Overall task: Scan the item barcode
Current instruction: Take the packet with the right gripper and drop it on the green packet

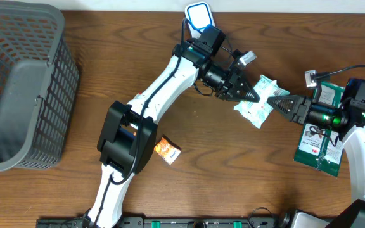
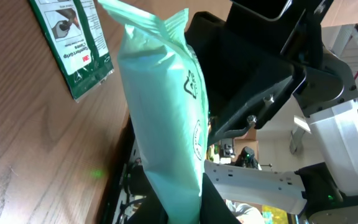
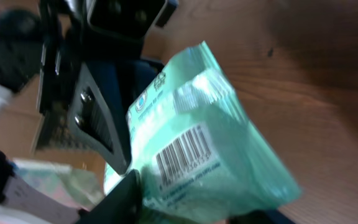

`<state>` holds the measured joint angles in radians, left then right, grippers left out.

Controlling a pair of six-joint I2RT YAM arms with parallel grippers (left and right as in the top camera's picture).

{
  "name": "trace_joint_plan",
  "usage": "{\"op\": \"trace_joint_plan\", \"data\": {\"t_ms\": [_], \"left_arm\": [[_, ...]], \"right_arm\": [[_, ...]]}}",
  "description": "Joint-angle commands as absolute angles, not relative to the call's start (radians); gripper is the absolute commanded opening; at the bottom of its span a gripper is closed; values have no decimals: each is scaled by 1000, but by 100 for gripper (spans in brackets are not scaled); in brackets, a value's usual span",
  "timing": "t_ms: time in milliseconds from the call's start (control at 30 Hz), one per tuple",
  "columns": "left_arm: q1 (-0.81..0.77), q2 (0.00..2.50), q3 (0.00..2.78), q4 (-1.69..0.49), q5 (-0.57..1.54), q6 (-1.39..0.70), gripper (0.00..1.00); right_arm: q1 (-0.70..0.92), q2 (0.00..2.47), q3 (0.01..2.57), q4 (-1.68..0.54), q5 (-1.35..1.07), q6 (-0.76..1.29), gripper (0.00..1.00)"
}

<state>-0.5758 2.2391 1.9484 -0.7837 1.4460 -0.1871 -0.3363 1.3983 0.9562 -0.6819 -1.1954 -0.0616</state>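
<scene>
My left gripper (image 1: 241, 90) is clamped on the near end of the mint-green packet (image 1: 257, 104) and holds it above the table (image 1: 233, 183), right of centre. My right gripper (image 1: 276, 101) sits at the packet's opposite edge. Its tips look to be in contact there, but I cannot tell whether they actually grip it or only flank it.

On progress, I judge the pick-up done and the hand-over to my right gripper under way. The barcode (image 3: 184, 154) faces my right wrist camera, printed on the packet's upper face. I see no sign that a scan has registered, so that step is left.

The scanner itself is my main doubt. A white, blue-rimmed object (image 1: 198, 15) at the far edge of the table may be one, but I cannot confirm it. The right wrist view is blurred, so the bars are not sharp. In the left wrist view the packet blocks little of the right arm. The green card pack (image 1: 317, 149) lies partly under my right arm.
</scene>
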Motion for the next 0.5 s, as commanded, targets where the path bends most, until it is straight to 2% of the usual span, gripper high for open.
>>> {"op": "trace_joint_plan", "data": {"t_ms": [0, 33, 67, 100, 133, 200, 300, 467], "left_arm": [[-571, 2237, 1964, -783, 1498, -172, 7], [-571, 2237, 1964, -781, 1460, -157, 8], [-570, 2237, 1964, -778, 1418, -154, 17], [-570, 2237, 1964, -775, 1356, -154, 31], [-567, 2237, 1964, -775, 1220, -154, 58], [-561, 2237, 1964, -775, 1083, -154, 64], [-545, 2237, 1964, -781, 881, -154, 67], [-507, 2237, 1964, -831, 736, -154, 68]], "right_arm": [[-326, 1394, 951, -657, -1246, -30, 25], [-326, 1394, 951, -653, -1226, -30, 17], [-326, 1394, 951, -651, -1200, -30, 15], [-326, 1394, 951, -650, -1164, -30, 13], [-326, 1394, 951, -651, -1067, -30, 13], [-326, 1394, 951, -658, -949, -23, 13], [-327, 1394, 951, -663, -724, 63, 10], [-344, 1394, 951, -657, -379, 231, 6]]}}
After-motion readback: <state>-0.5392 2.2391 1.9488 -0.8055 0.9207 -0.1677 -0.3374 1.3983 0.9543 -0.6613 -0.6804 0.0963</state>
